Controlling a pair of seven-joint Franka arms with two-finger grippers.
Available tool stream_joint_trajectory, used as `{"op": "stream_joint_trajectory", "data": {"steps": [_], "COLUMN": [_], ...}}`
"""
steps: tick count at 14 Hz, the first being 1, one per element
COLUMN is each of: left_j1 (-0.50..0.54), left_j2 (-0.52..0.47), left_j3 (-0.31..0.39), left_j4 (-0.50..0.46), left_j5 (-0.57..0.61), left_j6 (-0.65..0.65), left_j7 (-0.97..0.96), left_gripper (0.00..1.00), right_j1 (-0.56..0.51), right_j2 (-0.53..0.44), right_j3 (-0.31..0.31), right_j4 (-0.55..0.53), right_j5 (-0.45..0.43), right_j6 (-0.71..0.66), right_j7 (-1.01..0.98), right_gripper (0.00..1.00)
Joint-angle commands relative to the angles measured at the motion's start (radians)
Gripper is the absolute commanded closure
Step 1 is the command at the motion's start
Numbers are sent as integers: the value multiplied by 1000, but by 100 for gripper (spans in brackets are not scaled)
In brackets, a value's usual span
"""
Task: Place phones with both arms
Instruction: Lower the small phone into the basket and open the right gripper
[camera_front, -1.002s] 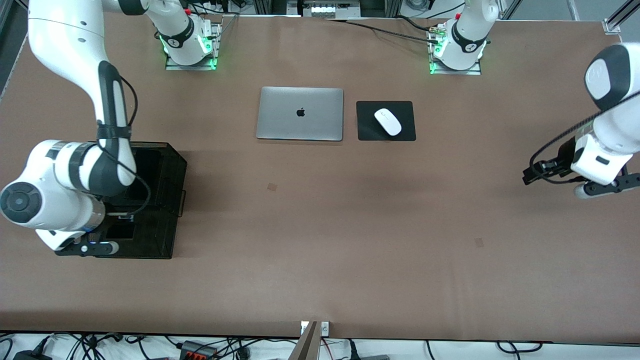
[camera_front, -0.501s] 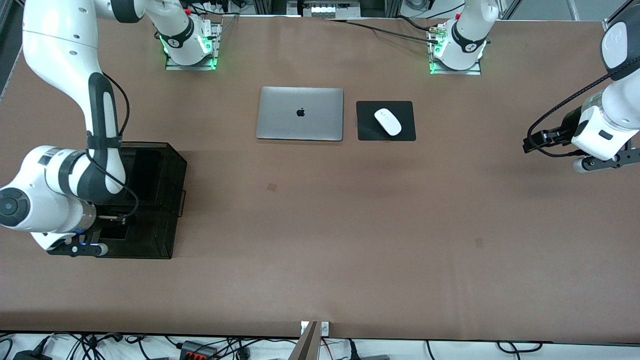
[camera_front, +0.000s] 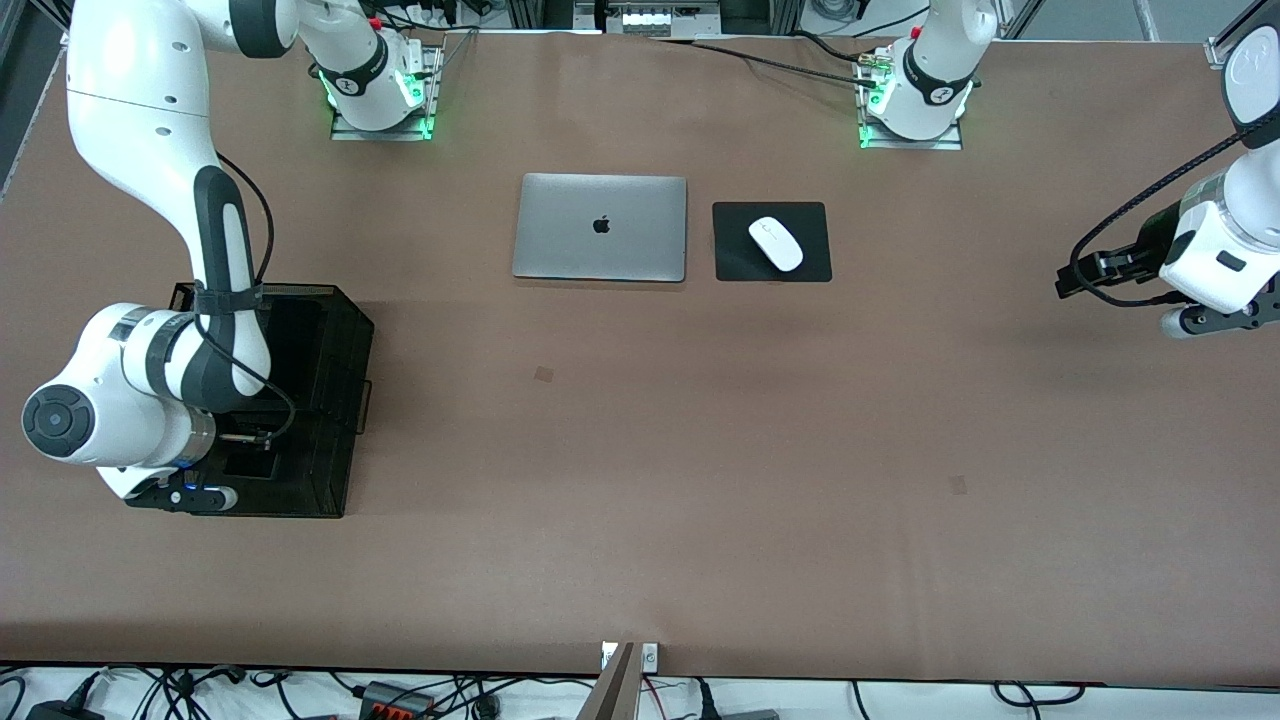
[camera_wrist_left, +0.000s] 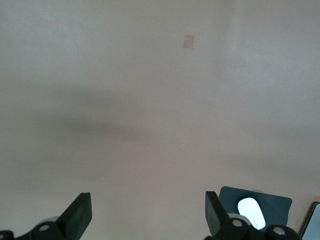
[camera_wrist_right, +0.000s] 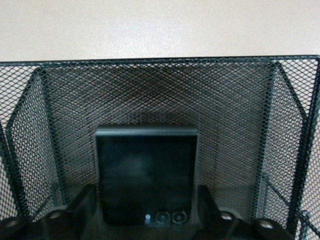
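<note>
**A:** Front view, 12 o'clock at the bases. What's on the table?

**B:** Laptop (camera_front: 600, 227) at about 12, lid shut. Mouse (camera_front: 776, 243) on a black pad (camera_front: 735, 262) at the laptop's 3 o'clock. Black mesh basket (camera_front: 345, 400) at the laptop's 8 o'clock, toward the right arm's end.

**A:** Arms?

**B:** Right arm (camera_front: 150, 370) reaches down over the basket and its wrist covers most of the inside. Left arm (camera_front: 1225, 255) waits up in the air at the table's 3 o'clock edge, over bare tabletop.

**A:** Left wrist view?

**B:** Left gripper (camera_wrist_left: 145, 220) is spread wide with nothing between the fingers (camera_wrist_left: 77, 212). Below it only bare table and a small tape mark (camera_wrist_left: 188, 41). Mouse, pad and a corner of the laptop show farther off.

**A:** Right wrist view?

**B:** Right gripper (camera_wrist_right: 145, 212) is down inside the basket, mesh walls on three sides. A squarish black phone (camera_wrist_right: 146, 170) lies flat on the basket floor, screen dark, three small round marks along one edge.

**A:** Gripped?

**B:** No. The fingers (camera_wrist_right: 84, 197) stand apart, one just beside each long edge of the phone, straddling it. Can't tell whether a pad brushes the edge, but nothing is clamped.

**A:** Phone in the front view?

**B:** Can't make it out there, black on black under the wrist.
</note>
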Motion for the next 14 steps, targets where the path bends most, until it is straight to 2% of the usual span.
{"op": "stream_joint_trajectory", "data": {"steps": [1,4,9,14], "left_j1": [6,28,33,22], "left_j2": [19,19,22,25], "left_j3": [-16,-53,-56,-57], "left_j4": [29,30,32,22], "left_j5": [-18,-18,-17,-22], "left_j6": [-22,-23,4,101], "left_j7": [23,21,23,139], "left_gripper": [0,0,0,0], "right_j1": [-2,-5,6,3], "right_j2": [-31,-100,-198,-253], "right_j3": [5,2,-3,-6], "right_j4": [-5,0,3,122], "right_j5": [19,19,9,8], "right_j6": [-1,-40,-122,-303], "right_j7": [-15,-15,-10,-7], "right_gripper": [0,0,0,0]}}
